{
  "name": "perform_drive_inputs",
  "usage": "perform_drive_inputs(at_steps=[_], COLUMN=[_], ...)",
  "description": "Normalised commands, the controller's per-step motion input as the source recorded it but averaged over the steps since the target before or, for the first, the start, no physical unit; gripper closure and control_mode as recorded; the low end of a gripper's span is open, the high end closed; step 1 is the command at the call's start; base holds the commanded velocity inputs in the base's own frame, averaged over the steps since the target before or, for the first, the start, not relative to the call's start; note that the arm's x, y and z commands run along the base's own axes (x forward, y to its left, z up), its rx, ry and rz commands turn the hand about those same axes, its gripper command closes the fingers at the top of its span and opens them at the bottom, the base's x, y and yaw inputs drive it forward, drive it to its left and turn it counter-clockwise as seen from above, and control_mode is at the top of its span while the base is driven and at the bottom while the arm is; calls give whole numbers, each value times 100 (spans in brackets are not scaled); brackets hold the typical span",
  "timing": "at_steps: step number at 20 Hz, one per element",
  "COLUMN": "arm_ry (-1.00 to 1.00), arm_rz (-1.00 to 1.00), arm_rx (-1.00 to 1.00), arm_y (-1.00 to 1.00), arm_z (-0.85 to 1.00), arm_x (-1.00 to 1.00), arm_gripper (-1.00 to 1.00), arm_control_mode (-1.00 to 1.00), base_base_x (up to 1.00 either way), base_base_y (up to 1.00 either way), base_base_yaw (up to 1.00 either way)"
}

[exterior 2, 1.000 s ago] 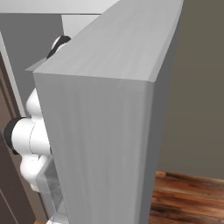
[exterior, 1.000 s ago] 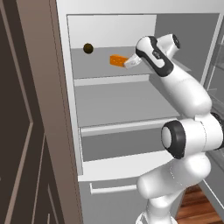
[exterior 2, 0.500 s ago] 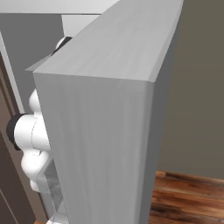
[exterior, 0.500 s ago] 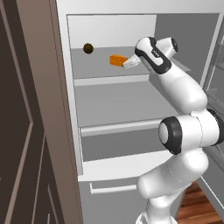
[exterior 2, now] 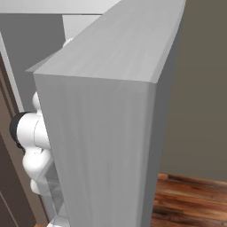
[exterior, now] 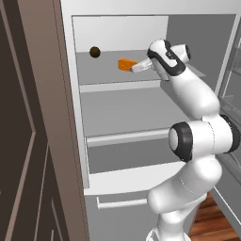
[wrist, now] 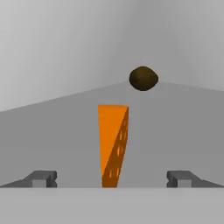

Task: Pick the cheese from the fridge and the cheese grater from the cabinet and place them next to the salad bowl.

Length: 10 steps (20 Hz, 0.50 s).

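Cheese (wrist: pixel 112 144) base behind the hand view's bottom band.

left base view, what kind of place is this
Most likely a kitchen, rendered rather than real. The arm reaches into an open fridge with flat grey shelves; an orange cheese wedge and a small dark brown ball sit on the top one. A dark wooden panelled column stands beside it.

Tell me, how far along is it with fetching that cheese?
Done: the fridge stands open. In hand: the open end effector lines up on the cheese on the top shelf, not gripping yet. Left: grasping it, getting the grater, placing both by the bowl.
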Motion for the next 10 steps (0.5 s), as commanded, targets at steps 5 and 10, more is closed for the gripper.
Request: perform_drive_inputs(at_steps=[5,10], arm_ry=[2,0], arm_rz=[0,0], arm_rx=[9,8], arm_y=[6,0], arm_z=[-20,-12], arm_x=[6,2], arm_gripper=[100,100], arm_control_mode=[-100,-100], base_base_x=[0,0], base_base_y=[0,0], base_base_yaw=[0,0])
